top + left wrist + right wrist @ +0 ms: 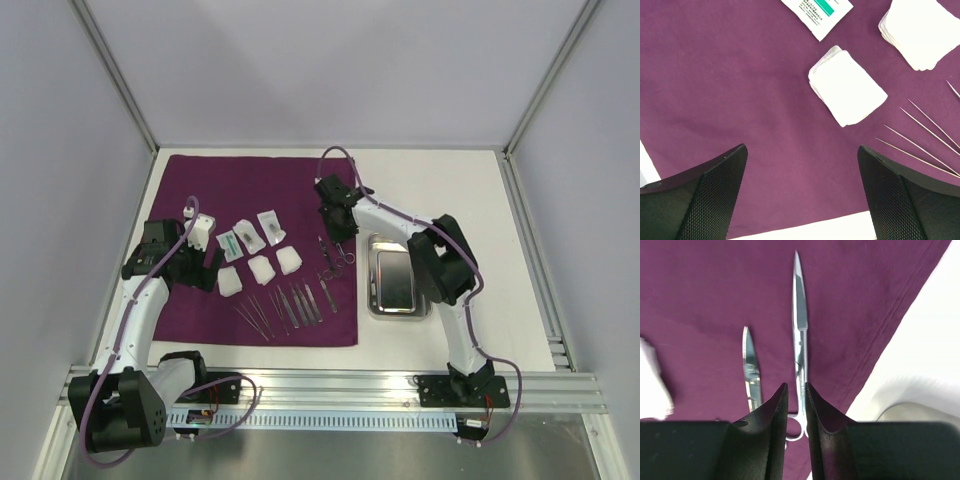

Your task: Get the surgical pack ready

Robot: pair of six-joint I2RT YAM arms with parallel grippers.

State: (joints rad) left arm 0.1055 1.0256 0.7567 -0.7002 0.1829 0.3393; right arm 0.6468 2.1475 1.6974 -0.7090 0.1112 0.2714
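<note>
The deep-purple cloth (200,180) covers the left half of the table. On it lie clear packets (250,235), white gauze squares (261,268), a row of thin metal tweezers (290,305) and scissors (335,257). The steel tray (372,280) stands to the right of the cloth. My right gripper (796,390) hovers low over one pair of scissors (800,340), its fingers a narrow gap apart with the shank showing between them; the scissors lie flat on the cloth. A second blade (751,370) lies beside them. My left gripper (802,160) is wide open above bare cloth, near a gauze square (847,92).
The cloth's near edge and white table (805,232) show just under the left fingers. Another gauze square (922,30), a packet (817,12) and thin instrument tips (925,145) lie beyond. The cloth's right hem and bare table (935,340) are beside the scissors.
</note>
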